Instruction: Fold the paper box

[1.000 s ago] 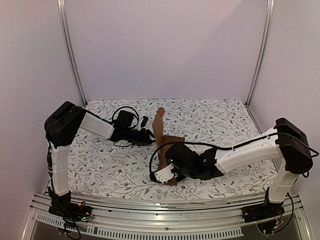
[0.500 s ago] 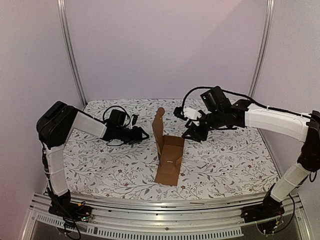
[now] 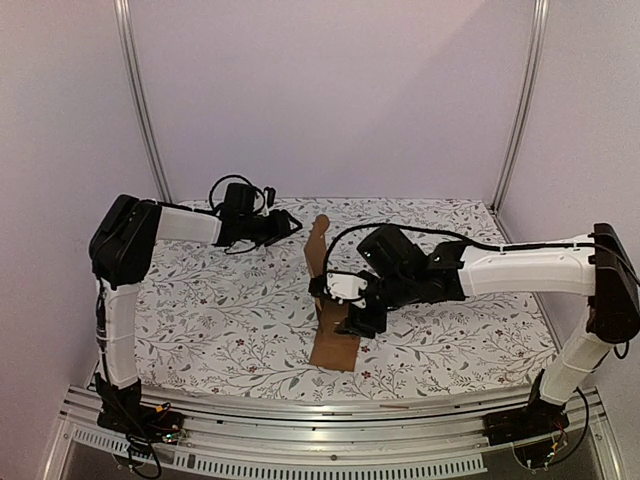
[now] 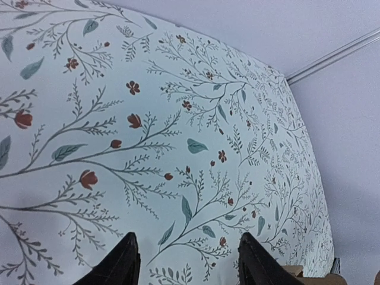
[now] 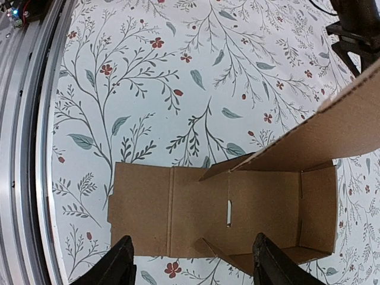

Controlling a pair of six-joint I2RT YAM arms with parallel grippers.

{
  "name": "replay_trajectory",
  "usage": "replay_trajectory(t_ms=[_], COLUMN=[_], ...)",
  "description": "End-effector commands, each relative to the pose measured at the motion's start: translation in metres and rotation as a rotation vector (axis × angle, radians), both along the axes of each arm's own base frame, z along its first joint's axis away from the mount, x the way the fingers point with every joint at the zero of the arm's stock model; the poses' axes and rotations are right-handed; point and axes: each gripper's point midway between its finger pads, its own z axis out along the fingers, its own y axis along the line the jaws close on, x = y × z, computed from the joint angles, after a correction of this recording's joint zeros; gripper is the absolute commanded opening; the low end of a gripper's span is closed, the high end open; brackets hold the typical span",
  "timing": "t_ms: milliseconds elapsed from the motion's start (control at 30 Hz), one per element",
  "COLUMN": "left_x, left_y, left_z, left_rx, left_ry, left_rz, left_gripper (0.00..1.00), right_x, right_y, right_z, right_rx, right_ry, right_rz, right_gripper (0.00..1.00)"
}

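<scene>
paper box [image 5: 261,196]: plain brown | tablecloth [image 5: 148,89]: white, floral (red blooms, teal leaves)

top: right tool [image 3: 355,322] hides paper box [image 3: 335,353] middle | left wrist: paper box cut off at bottom edge
</scene>
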Motion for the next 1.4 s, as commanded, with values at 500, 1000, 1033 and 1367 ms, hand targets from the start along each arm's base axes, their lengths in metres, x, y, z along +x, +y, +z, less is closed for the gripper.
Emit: replay_trajectory(t_ms=[500,1000,1033,1367], left_x=[0.055,0.035,0.034,0.016], left_y=[-0.085,-0.114,-0.114,-0.114], left_z=[-0.041,-0.053,-0.054,-0.057], left_rx=[-0.102,-0.149,-0.151,-0.182], left_ry=[-0.016,-0.015,-0.015,-0.016], left_rz=[0.024,-0.077,-0.08,-0.133], left_gripper=[0.57,0.53,0.53,0.49], right_x=[0.013,0.023,0.024,0.04], right_y=[0.036,0.048,0.049,0.045], right_z=[-0.037,-0.058,-0.06,-0.065], right_rx=[-0.099,-0.095,-0.091,-0.084], right_ry=[-0.28,-0.259,-0.254,-0.25], right_rz=[-0.197,-0.237,-0.236,-0.28], right_gripper=[0.68,0.58,0.56,0.44])
